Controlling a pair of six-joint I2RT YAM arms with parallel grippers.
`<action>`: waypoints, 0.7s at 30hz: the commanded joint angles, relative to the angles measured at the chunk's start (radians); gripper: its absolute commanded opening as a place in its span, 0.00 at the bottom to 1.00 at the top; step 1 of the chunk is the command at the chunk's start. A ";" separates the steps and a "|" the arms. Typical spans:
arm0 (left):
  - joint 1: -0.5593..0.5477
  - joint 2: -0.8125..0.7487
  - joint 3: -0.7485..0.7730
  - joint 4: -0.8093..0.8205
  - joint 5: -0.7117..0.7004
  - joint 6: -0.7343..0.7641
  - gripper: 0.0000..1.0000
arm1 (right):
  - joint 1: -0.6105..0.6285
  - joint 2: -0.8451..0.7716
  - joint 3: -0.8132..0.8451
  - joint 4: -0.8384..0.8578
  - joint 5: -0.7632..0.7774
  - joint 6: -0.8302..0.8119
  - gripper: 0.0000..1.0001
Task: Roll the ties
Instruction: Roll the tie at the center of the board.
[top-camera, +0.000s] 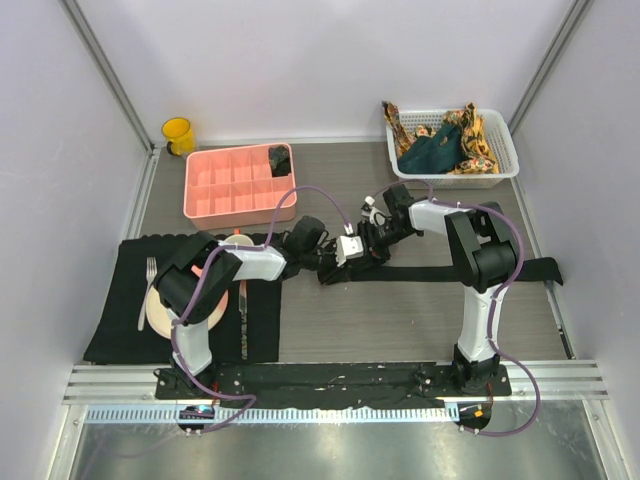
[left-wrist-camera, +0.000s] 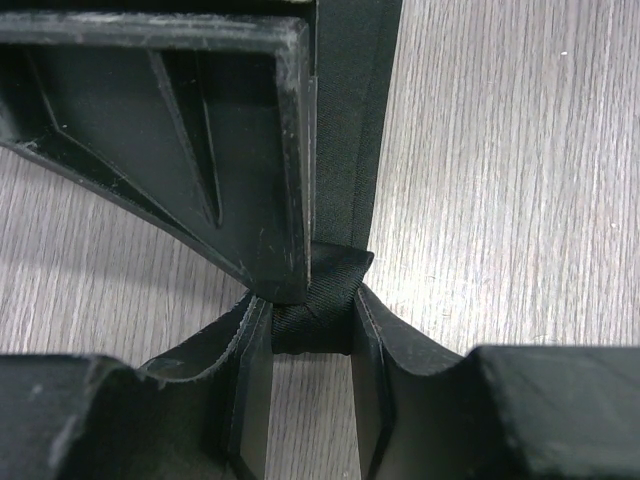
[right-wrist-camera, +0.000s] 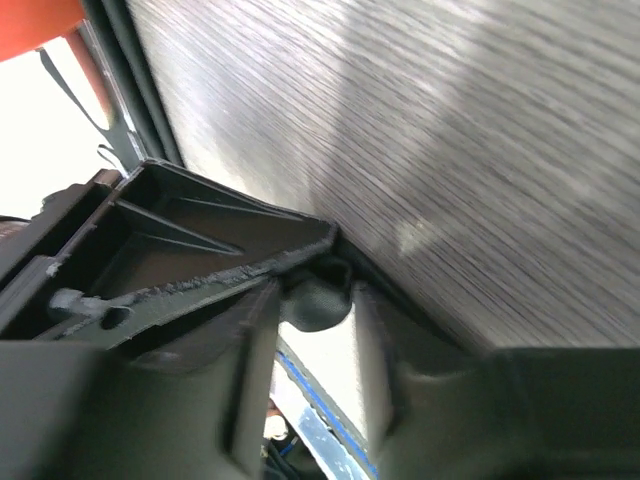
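The left gripper (left-wrist-camera: 310, 312), reaching low toward centre, pinches the small rolled end of the black tie (left-wrist-camera: 348, 130). The tie's flat woven strip runs away over the grey wood-grain table (left-wrist-camera: 500, 200). The right gripper (right-wrist-camera: 315, 300), folded leftward, straddles a dark lump, perhaps that roll; blur hides whether it grips.

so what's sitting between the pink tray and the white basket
Nothing: in the top view, the stretch between the pink tray and the white basket is just bare wooden table.
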 joint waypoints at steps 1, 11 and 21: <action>-0.005 0.042 -0.030 -0.187 -0.095 0.024 0.34 | -0.006 -0.038 0.032 -0.100 0.031 -0.022 0.52; -0.007 0.051 -0.036 -0.181 -0.104 0.018 0.33 | 0.001 -0.043 0.024 -0.065 -0.061 0.044 0.48; -0.005 0.045 -0.047 -0.175 -0.093 0.021 0.33 | 0.008 -0.006 0.079 -0.089 -0.003 0.000 0.18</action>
